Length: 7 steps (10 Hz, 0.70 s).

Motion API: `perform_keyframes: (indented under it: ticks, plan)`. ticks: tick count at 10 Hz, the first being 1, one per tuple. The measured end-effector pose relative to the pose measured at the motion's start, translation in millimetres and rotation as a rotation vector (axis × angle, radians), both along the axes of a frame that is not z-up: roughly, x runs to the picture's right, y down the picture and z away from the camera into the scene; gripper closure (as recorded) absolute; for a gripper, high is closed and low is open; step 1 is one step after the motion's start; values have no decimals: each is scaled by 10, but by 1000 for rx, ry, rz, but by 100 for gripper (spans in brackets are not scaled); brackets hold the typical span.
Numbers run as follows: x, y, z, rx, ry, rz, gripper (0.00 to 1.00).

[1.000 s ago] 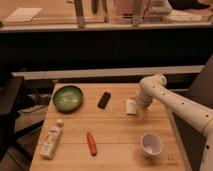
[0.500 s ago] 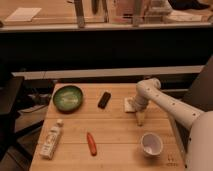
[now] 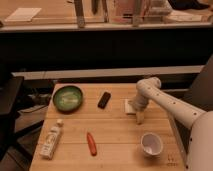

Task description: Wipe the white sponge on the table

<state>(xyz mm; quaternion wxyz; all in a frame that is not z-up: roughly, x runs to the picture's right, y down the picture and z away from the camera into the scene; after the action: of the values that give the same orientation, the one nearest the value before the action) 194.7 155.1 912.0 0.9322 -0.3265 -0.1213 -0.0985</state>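
white sponge (image 3: 128, 106) partly hidden behind gripper (image 3: 140, 118)

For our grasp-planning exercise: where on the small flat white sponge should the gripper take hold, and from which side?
Probably its opposite thin edges, coming straight down: the small flat white sponge lies flat on the light wooden table, so only those edges offer purchase. The gripper is at its near right corner.

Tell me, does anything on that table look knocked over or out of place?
Only the white bottle stands out: it lies on its side on the table, lower left in the view. The green bowl and white cup sit upright, and nothing looks spilled. The hand is down at the white sponge.
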Motion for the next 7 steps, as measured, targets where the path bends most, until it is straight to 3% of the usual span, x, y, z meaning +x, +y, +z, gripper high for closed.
perform_keyframes:
  ticks: [3, 7]
  plan:
    - [27, -9, -67, -6, 0, -4, 98]
    - [27, -12, -119, -13, -2, -11, 99]
